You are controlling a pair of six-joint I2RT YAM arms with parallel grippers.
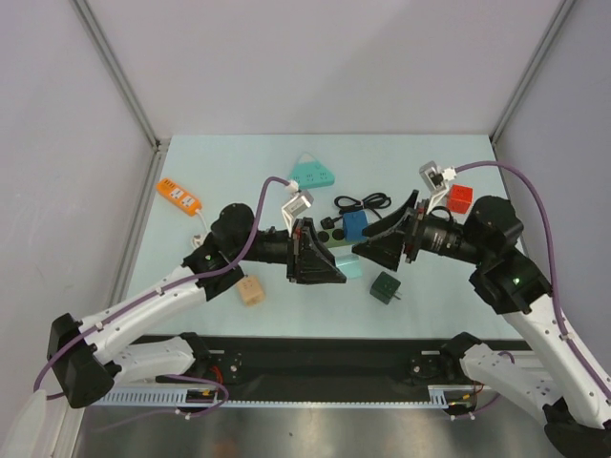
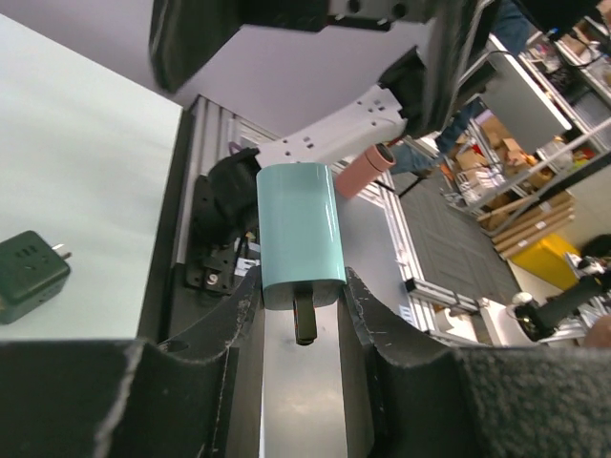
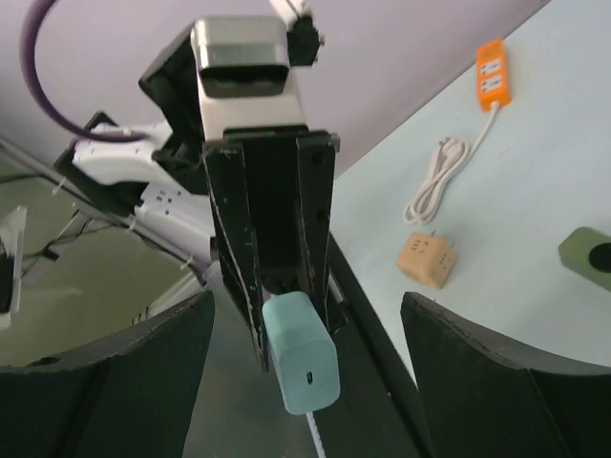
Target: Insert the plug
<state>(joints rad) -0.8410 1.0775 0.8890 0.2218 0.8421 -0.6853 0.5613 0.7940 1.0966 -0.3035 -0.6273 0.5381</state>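
Plug (image 2: 297, 234): pale teal block with rounded corners and a smooth shell. A dark prong stuck out of its lower end in the left wrist view, and the right wrist view showed a small slot port on the opposite face. It was held up off the counter (image 1: 239, 162), between the two arms. Left fingers (image 2: 239, 320) were clenched on its sides. Right fingers (image 3: 124, 372) stood spread wide, facing the plug without touching it. A dark green cube adapter (image 1: 386, 286) sat nearby on the counter. A tan cube (image 1: 251, 291) lay further left and an orange power strip (image 1: 179, 195) far left.
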